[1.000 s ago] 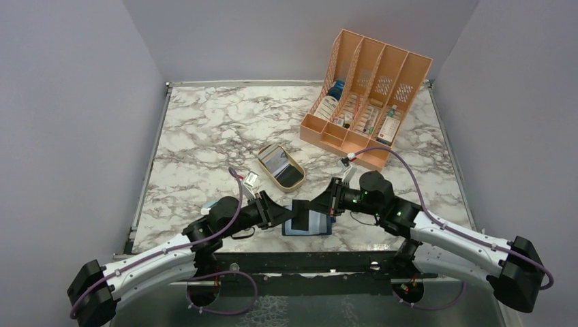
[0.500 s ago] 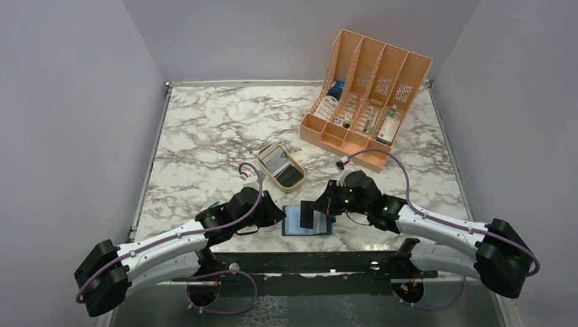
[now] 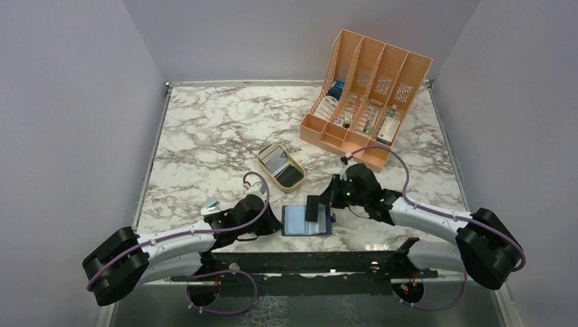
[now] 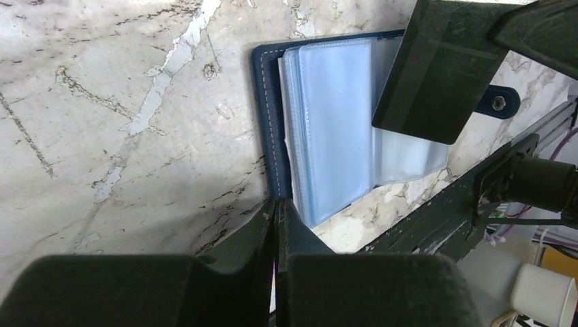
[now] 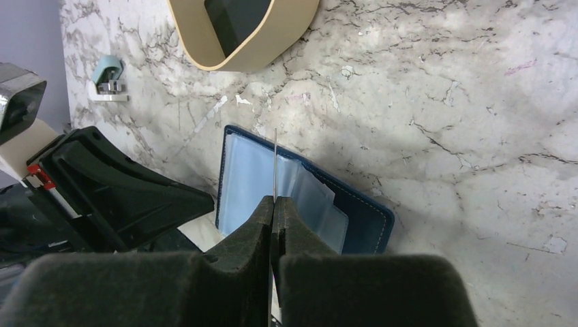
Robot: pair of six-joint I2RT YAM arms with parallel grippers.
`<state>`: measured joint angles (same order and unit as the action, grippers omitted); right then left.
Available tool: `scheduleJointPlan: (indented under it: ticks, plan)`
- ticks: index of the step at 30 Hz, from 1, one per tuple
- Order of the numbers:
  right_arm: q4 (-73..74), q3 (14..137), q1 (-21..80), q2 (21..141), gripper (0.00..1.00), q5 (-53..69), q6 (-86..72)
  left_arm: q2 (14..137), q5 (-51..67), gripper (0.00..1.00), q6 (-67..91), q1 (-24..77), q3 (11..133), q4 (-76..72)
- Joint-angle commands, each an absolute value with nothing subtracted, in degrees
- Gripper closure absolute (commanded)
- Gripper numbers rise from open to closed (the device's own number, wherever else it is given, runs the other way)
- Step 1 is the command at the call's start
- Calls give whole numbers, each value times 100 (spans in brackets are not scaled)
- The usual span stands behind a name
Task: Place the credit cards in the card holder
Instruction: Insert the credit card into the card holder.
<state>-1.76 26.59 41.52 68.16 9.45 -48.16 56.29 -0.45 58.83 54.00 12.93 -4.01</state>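
Observation:
The navy card holder (image 3: 295, 222) lies open near the table's front edge, its clear sleeve pages (image 4: 334, 122) facing up. My left gripper (image 4: 278, 204) is shut on the near corner of its navy cover (image 4: 266, 122), at the holder's left side in the top view. My right gripper (image 5: 274, 199) is shut on a dark credit card (image 4: 436, 68) and holds it on edge (image 5: 275, 163) over the sleeves (image 5: 249, 177), its lower edge close to the pages. Further dark cards lie in the gold tin (image 3: 281, 165).
A peach slotted file rack (image 3: 368, 95) with small items stands at the back right. A small pale blue clip-like object (image 3: 210, 204) lies left of the left gripper. The table's front edge and a dark metal rail (image 4: 436, 211) run just beside the holder.
My left gripper has closed on the holder's cover edge and the arm has sunk lower. The right gripper has drawn the card slightly back and to the right over the holder.

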Motion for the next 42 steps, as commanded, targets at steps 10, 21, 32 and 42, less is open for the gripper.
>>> scheduleJointPlan:
  ticks: [10,21,32,42]
  plan:
    - [-830,2293,4000,7040,99,1532,-5054,5892,74,96,5766,5386,1330,-661]
    - [-864,2261,3902,6932,99,1666,-5149,6021,22,98,5763,5383,1371,-541]
    - [-935,2207,3836,6912,99,1754,-5199,6034,6,97,5752,5383,1405,-499]
    - [-1439,1932,3823,7260,99,2037,-5421,6022,18,97,5765,5379,1390,-515]
